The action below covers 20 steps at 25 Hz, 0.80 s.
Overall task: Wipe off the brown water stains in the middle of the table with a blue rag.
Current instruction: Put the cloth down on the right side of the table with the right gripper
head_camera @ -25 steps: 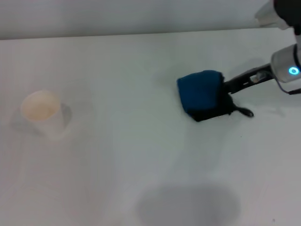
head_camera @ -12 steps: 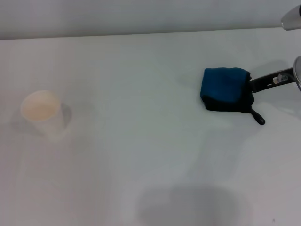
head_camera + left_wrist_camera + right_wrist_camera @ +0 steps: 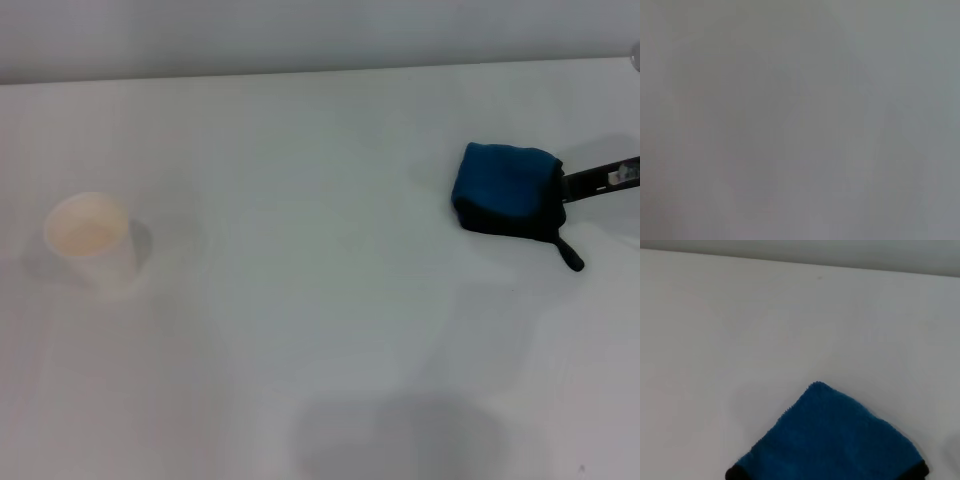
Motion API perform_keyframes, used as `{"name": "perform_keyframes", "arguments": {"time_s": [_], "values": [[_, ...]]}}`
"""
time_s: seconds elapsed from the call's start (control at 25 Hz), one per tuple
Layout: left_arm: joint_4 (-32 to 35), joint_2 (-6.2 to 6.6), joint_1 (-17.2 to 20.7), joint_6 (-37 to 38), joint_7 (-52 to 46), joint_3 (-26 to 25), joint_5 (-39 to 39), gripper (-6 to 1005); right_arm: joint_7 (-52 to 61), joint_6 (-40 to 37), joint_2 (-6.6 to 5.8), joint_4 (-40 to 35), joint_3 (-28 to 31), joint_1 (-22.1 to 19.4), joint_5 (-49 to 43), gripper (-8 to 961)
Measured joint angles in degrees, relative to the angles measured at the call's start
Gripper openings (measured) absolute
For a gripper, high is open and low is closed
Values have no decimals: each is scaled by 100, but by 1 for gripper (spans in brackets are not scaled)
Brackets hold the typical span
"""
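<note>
Blue rag (image 3: 505, 188) — on white table (image 3: 300, 330)

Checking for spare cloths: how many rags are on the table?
1: the blue rag lies on the table at its right side, against the right gripper's finger. No other shows.

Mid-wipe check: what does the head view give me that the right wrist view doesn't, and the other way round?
Only the head view shows the white paper cup far on the robot's left, the rag's black loop tail, and the right gripper's dark fingers reaching in from the right edge at the rag. Only the right wrist view gives a close look at the rag's terry weave and black corner edging. Both show the blue rag lying on the white table. Neither shows any brown stains.
</note>
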Motion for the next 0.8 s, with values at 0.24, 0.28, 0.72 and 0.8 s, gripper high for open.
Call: {"name": "perform_keyframes", "arguments": {"time_s": [0.24, 0.28, 0.72, 0.8], "values": [[-2, 7, -55, 35, 0, 1, 29, 874, -47, -34, 34, -50, 4, -82, 8, 91], [-2, 7, -58, 37, 0, 1, 30, 874, -70, -40, 42, -53, 4, -83, 9, 92], [-6, -9, -44, 40, -3, 0, 33, 875, -226, 9, 84, -112, 0, -34, 127, 134], [-6, -9, -44, 40, -7, 0, 32, 875, -223, 10, 64, -116, 3, -53, 244, 161]]}}
